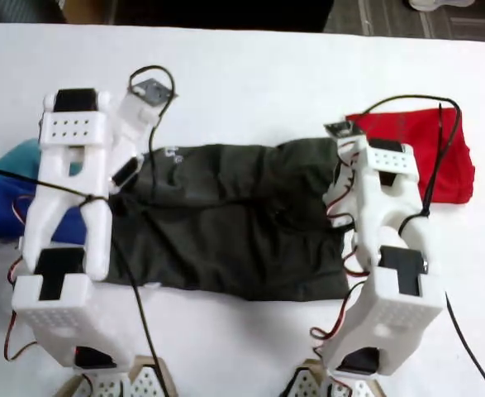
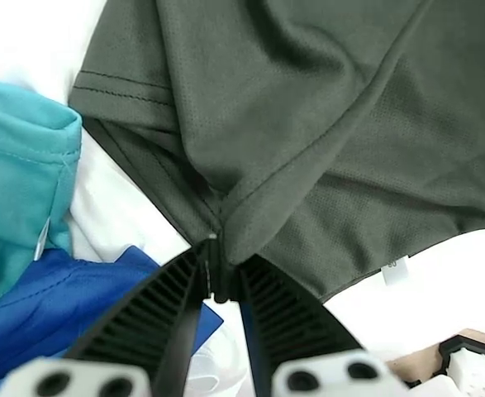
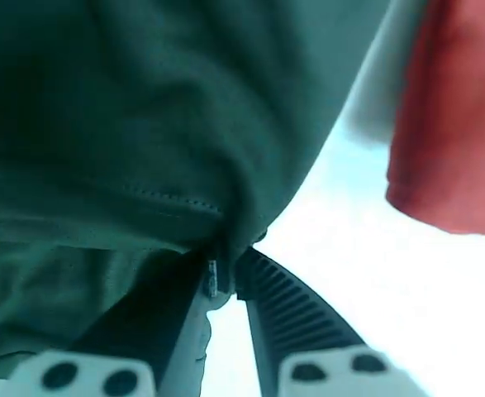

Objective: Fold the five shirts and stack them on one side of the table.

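The dark green shirt (image 1: pixel 234 223) lies spread and rumpled across the middle of the white table (image 1: pixel 250 74), stretched sideways between the two arms. The left gripper (image 2: pixel 220 269) is closed on it: its ribbed black fingers (image 2: pixel 164 302) pinch a gathered fold at a stitched hem on the shirt's left end, and the cloth rises out of the grip in creases. The right gripper (image 3: pixel 225 277) is likewise clamped shut on the same shirt, at a seamed edge on its right end, with the fabric bunched just above the fingertips. Just beyond that end, toward the right edge of the table, a red shirt (image 1: pixel 440 157) lies folded flat, its near side separated from the dark one by a strip of white table. Over by the left edge, a teal shirt (image 2: pixel 19 182) and a blue shirt (image 2: pixel 52 306) lie crumpled against each other, right beside the dark shirt's left end and partly under the left arm. Black and red cables loop over both arms.
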Motion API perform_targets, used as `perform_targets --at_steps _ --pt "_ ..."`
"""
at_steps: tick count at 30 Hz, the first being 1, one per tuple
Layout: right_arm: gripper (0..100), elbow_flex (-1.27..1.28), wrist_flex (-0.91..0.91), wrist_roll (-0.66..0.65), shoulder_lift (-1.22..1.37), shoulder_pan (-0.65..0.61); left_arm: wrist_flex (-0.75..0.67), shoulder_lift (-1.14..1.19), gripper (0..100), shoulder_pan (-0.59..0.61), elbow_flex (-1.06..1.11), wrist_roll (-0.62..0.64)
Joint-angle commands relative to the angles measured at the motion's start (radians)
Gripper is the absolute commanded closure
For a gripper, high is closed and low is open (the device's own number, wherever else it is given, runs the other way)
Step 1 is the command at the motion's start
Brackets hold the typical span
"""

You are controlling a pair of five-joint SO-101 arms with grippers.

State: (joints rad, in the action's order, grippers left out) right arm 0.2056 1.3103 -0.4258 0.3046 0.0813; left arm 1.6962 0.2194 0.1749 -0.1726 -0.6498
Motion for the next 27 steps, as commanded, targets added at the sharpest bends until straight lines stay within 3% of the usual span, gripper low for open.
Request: perform_targets --at_steps 1,14,23,27 --pt "97.8 -0.046 0.001 -0.006 -0.096 0.008 -0.011 -0.037 97 0.009 -0.015 -0.011" --pt "97.8 -0.107 0.025 -0.049 -0.272 0.008 -0.011 -0.04 97 0.005 -0.016 -0.009" --pt "97.8 -0.595 0.182 -0.055 -0.433 -0.002 0.084 -0.265 97 -0.003 -0.252 0.031" --pt "97.8 -0.776 0.236 -0.057 -0.516 -0.001 0.083 -0.422 97 0.009 -0.255 0.034"
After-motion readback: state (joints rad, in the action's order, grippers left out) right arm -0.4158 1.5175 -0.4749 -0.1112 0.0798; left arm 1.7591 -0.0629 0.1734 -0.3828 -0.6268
